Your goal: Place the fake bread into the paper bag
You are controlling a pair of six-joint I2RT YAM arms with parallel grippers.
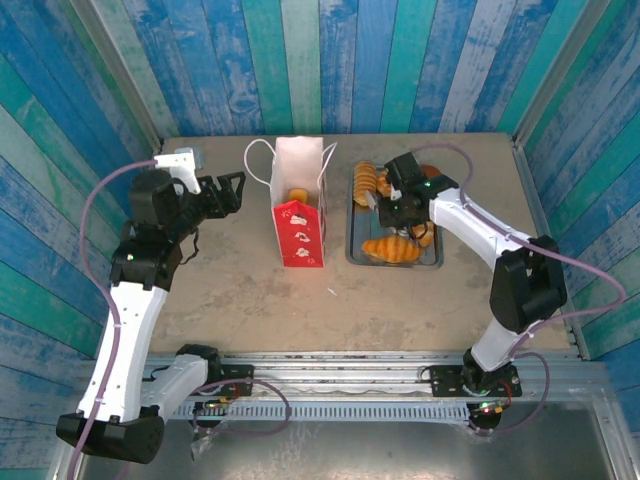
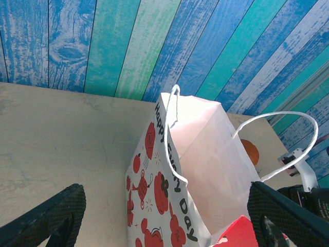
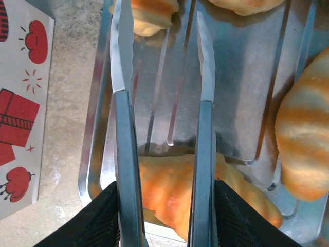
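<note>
left gripper (image 2: 165,195) is wide open and holds nothing. Its fingers (image 2: 49,216) hang in the air to the left of the paper bag (image 1: 300,215), clear of it. The bag stands upright mid-table (image 1: 230,295), mouth open and cord handles up, just left of the metal tray (image 1: 350,235). In the top view one piece of fake bread (image 1: 297,194) sits down inside the bag. right gripper (image 3: 164,208) is partly closed, clamped across the two arms of the tongs (image 3: 123,134). The tong blades stand apart with nothing between them. The tips hover over bare tray floor in the left part of the tray. A croissant (image 3: 172,193) lies under the tong arms at the tray's near edge, not gripped. A striped roll (image 3: 303,149) lies at the tray's right side. Two more pieces sit at the far end, one close beside the left blade tip; can't tell if there's contact. The bag's printed side is just beside the tray's left rim.
</note>
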